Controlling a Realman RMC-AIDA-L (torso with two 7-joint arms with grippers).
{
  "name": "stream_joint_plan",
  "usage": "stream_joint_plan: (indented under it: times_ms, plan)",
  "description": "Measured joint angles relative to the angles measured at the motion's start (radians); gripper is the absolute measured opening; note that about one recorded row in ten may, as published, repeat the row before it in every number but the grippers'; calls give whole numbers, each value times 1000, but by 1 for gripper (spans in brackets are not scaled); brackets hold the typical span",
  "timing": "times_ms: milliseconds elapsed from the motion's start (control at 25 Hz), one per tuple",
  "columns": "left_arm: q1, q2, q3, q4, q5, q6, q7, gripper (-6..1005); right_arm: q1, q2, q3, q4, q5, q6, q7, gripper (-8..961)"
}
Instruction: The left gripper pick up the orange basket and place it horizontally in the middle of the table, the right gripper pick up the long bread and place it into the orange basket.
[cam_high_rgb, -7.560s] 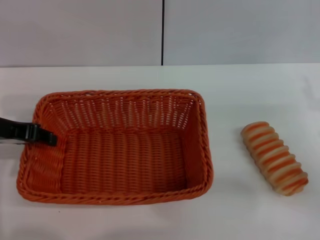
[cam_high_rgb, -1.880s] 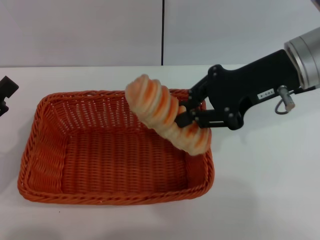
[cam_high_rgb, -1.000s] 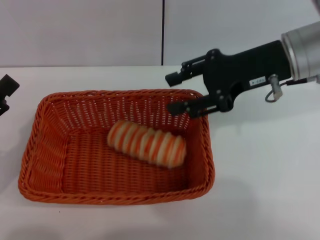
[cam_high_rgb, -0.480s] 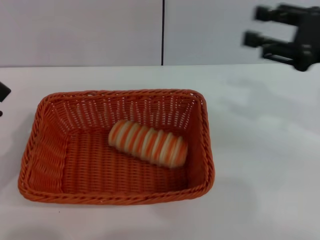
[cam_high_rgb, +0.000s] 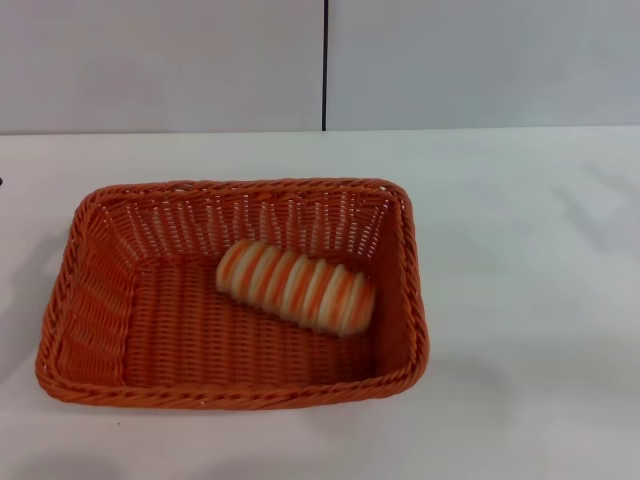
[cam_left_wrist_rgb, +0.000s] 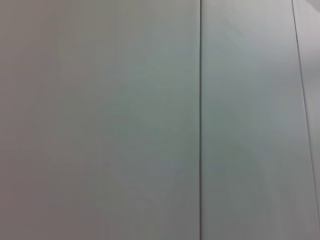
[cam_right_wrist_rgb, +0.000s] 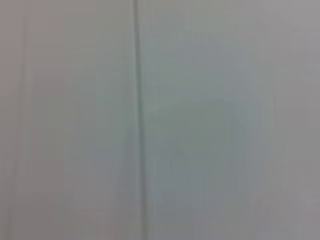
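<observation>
The orange basket (cam_high_rgb: 90, 300) sits on the white table (cam_high_rgb: 520, 300), left of centre in the head view, its long side running left to right. Inside it lies the long bread (cam_high_rgb: 296, 286), striped orange and cream, resting slantwise on the basket floor toward the right wall. Neither gripper shows in the head view. Both wrist views show only a pale wall with a dark seam, with no fingers and no task object.
A grey panelled wall (cam_high_rgb: 200, 60) with a vertical dark seam (cam_high_rgb: 325, 65) stands behind the table's far edge. White tabletop stretches to the right of the basket and along the front edge.
The right gripper, open and high at the upper right half a second ago, has left the head view. The left gripper's tip at the left edge is gone too. Bread and basket stay put.
</observation>
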Motion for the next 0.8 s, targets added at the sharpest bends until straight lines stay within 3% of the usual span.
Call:
stream_joint_plan:
  times_ms: [280, 520, 800]
  plan:
    - [8, 2, -7, -62, -12, 10, 39, 847, 7, -1, 14, 175, 82, -2, -184, 591]
    - [25, 5, -43, -106, -14, 10, 54, 847, -4, -4, 128, 246, 85, -14, -214, 582]
    - [39, 5, -88, -159, -14, 12, 114, 847, -1, -3, 207, 312, 86, -27, -305, 290]
